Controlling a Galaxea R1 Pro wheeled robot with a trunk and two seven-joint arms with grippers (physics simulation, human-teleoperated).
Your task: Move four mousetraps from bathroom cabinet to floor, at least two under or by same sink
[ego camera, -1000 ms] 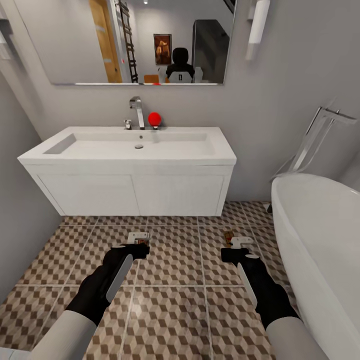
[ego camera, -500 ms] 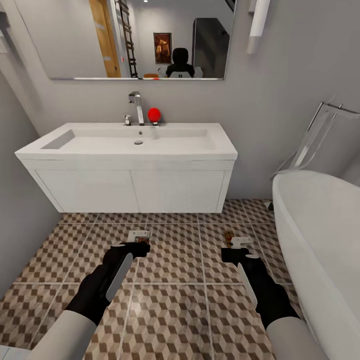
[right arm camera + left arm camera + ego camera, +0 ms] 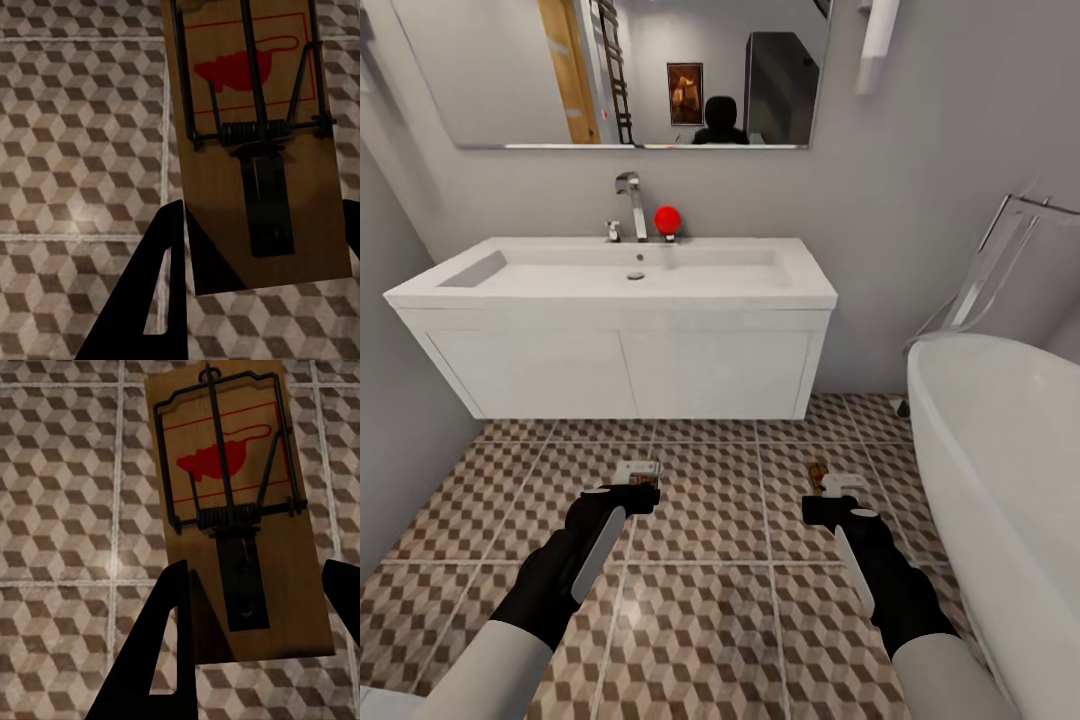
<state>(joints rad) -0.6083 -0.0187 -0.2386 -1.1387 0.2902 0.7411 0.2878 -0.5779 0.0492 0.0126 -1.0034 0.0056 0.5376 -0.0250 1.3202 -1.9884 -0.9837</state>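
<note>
Each of my grippers is shut on a mousetrap above the bathroom floor (image 3: 710, 600). In the left wrist view a tan mousetrap (image 3: 232, 510) with a red mark and dark wire sits between the dark fingers (image 3: 161, 652) of the left gripper (image 3: 255, 615). In the right wrist view a second mousetrap (image 3: 255, 142) is held the same way by the right gripper (image 3: 259, 247). In the head view the left gripper (image 3: 632, 487) and right gripper (image 3: 835, 492) hover in front of the white sink (image 3: 510, 285) on its wall-hung vanity (image 3: 620, 370). The cabinet is in view.
A white bathtub (image 3: 1000, 450) stands close on the right with a chrome filler (image 3: 1000, 260) behind it. A grey wall (image 3: 400, 450) closes the left side. A chrome tap (image 3: 630, 200) and a red round object (image 3: 667, 218) sit at the back of the basin.
The whole head view has shifted, with the sink and mirror a little higher in the picture, so the camera moved. Both grippers still hold their mousetraps in the same pose.
</note>
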